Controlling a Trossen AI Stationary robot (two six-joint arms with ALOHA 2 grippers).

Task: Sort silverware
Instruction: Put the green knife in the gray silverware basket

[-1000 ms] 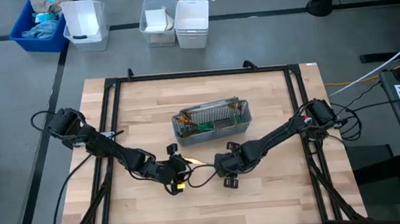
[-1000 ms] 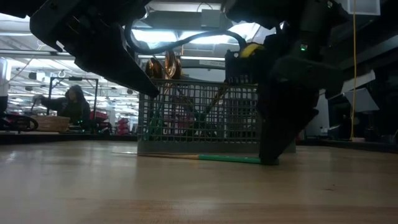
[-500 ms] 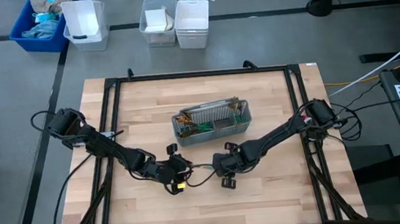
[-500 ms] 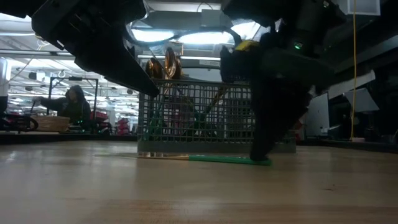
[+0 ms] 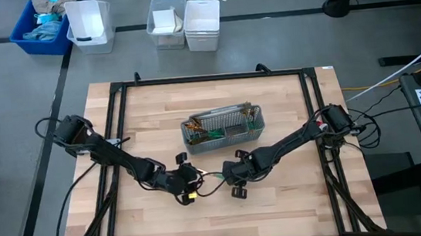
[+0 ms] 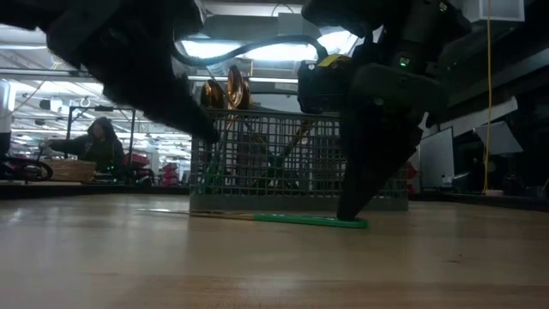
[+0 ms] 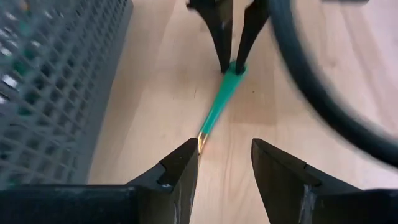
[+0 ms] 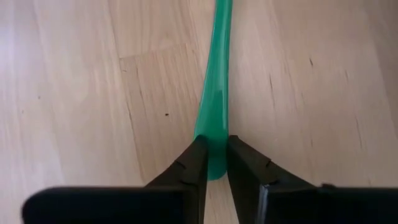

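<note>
One piece of silverware (image 5: 212,177) with a slim teal-green handle (image 7: 221,102) lies flat on the wooden table between my two grippers. Its gold neck (image 7: 201,142) runs under my left gripper, which hides the head. My left gripper (image 7: 225,155) is open, with its fingers above that gold neck. My right gripper (image 8: 216,163) is shut on the handle's free end. Behind them stands the grey mesh caddy (image 5: 221,127), which holds more silverware; gold heads (image 6: 225,90) stick up above its rim. My right gripper pinches the free end of the green handle (image 8: 214,146) between its two fingers (image 7: 219,37). The fingers slant down from above and from the table's right, in line with the handle. The piece lies flat on the table (image 6: 309,221).
The caddy (image 6: 283,163) stands just beyond the piece, toward the far edge. Black frame rails (image 5: 118,119) run along the table's sides. White bins (image 5: 201,22) and a blue bin (image 5: 39,26) sit on the floor beyond the far edge. A person (image 6: 96,142) shows far off in the room.
My right gripper has moved a little toward the table's left and tipped from nearly upright to slanting, and has now shut on the handle. The piece has slid along the table toward the left gripper.
</note>
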